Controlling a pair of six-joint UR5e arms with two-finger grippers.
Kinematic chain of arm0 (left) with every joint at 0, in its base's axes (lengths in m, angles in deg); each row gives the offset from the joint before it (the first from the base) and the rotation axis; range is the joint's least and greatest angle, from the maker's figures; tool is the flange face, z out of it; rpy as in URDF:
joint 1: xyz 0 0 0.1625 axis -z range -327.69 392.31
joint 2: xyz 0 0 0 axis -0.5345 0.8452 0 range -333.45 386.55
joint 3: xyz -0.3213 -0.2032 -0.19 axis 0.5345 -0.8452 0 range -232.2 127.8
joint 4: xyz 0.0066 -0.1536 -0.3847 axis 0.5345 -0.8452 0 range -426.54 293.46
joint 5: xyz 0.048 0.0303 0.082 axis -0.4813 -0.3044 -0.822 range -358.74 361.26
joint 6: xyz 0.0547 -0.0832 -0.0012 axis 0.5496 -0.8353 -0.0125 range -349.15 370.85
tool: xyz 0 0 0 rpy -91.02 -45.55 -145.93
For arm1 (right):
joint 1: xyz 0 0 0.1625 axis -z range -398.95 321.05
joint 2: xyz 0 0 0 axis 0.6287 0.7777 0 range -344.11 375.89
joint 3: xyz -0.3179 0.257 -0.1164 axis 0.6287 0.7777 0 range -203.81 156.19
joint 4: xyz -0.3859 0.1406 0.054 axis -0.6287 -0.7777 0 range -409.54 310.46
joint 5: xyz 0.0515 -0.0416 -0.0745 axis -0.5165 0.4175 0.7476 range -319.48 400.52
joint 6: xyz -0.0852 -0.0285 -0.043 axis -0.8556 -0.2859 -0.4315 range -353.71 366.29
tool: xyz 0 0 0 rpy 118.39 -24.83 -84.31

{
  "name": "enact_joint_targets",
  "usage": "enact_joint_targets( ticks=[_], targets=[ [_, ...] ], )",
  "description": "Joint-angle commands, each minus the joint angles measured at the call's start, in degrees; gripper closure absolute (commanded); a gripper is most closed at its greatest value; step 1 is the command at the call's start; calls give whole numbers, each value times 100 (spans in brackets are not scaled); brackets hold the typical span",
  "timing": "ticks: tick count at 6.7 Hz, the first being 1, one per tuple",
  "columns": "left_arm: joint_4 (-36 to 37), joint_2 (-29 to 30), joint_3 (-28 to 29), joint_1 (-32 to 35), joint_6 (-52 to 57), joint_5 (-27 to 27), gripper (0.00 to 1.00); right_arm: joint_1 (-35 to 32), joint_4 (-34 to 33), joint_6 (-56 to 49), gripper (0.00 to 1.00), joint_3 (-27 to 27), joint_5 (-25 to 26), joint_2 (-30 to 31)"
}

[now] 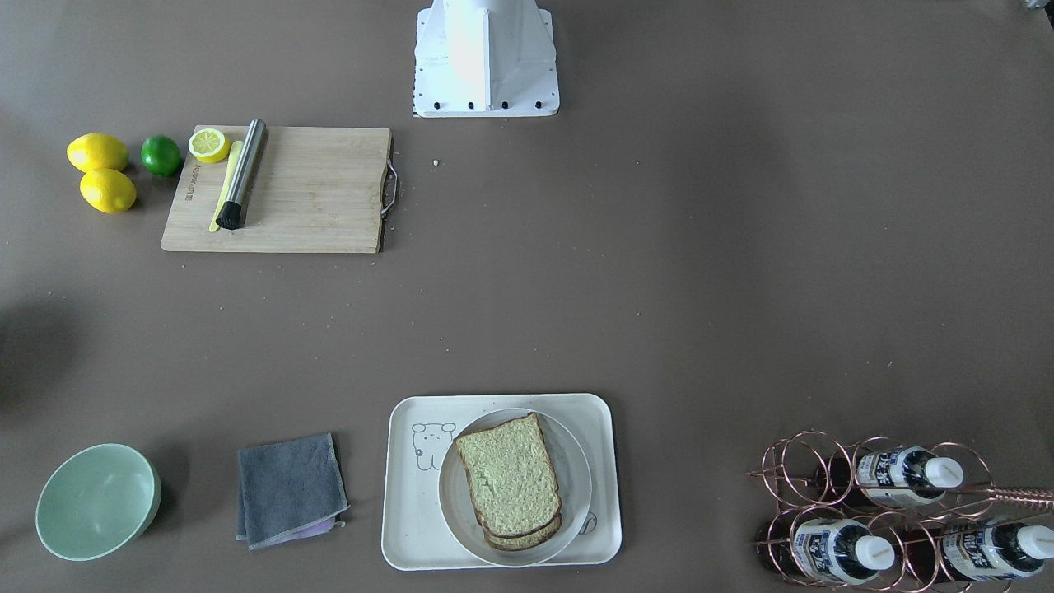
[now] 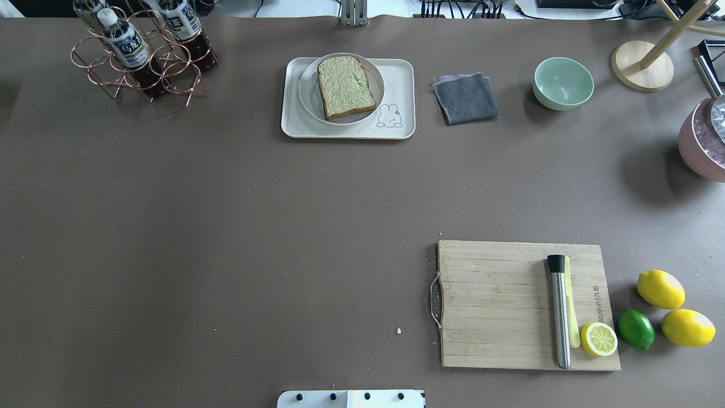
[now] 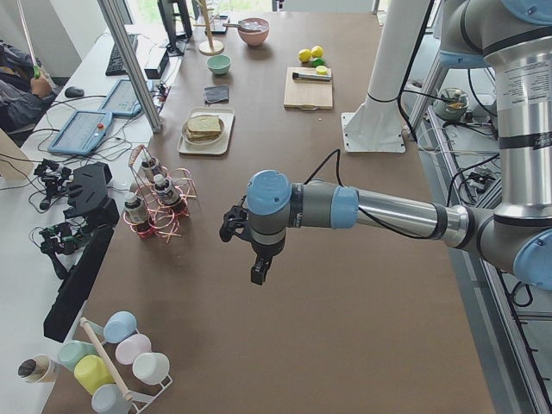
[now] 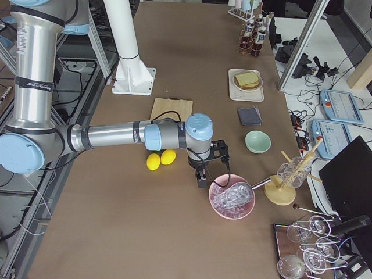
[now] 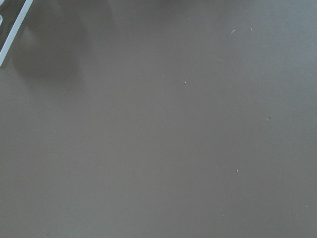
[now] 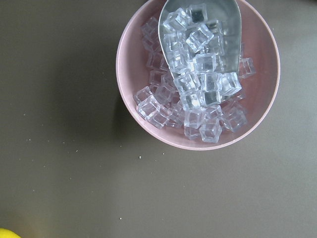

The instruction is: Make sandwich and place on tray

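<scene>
Risks and visibility

- Position: the sandwich [image 1: 510, 482] lies on a round plate [image 1: 578, 461], which rests inside the tray [image 1: 409, 527]. It is well apart from both hands, at the far edge of the tabletop [image 5: 158, 119] from the robot's base.
- Left hand [image 3: 258, 272] hangs over bare tabletop at one end. Right hand [image 4: 201, 179] hangs at the other end, beside the pink bowl [image 6: 119, 64].
- Hand state: both show only in the side views, so I cannot tell whether either is wide or narrow. Neither appears to carry anything.

Possible failures (judgement):
- The top slice sits skewed on the lower one. A further nudge or re-grasp could slide it off.
- The plate is loose in the tray, so a push on its rim could shift it.
- If the right hand strays low over the bowl, it meets the scoop [image 6: 233, 22] and ice cubes [image 6: 163, 111] and could spill them.
- If the left hand swings toward the tray, it passes near the bottle rack [image 3: 159, 207], and a low path could clip it.

Hidden or unclear:
- No egg is visible. If one is present, the slices cover it.
- Neither wrist view shows any fingers.
- The pink bowl is cut off at the overhead view's edge.
- The tray's drawing shows, but any lettering is too small to read.
</scene>
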Motion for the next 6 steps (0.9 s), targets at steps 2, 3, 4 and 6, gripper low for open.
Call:
enact_joint_targets(
  ticks=[2,3,4,6],
  targets=[
    [-5,-51,122,27,-11,-120,2,-4,-17,26,0,64,53,12],
    [-14,18,218,36,-20,-138,2,5,-26,25,0,72,53,21],
    [-23,19,193,36,-29,-138,2,5,-26,51,0,72,53,21],
    [-23,19,175,36,-29,-138,2,5,-26,52,0,72,36,21]
  ],
)
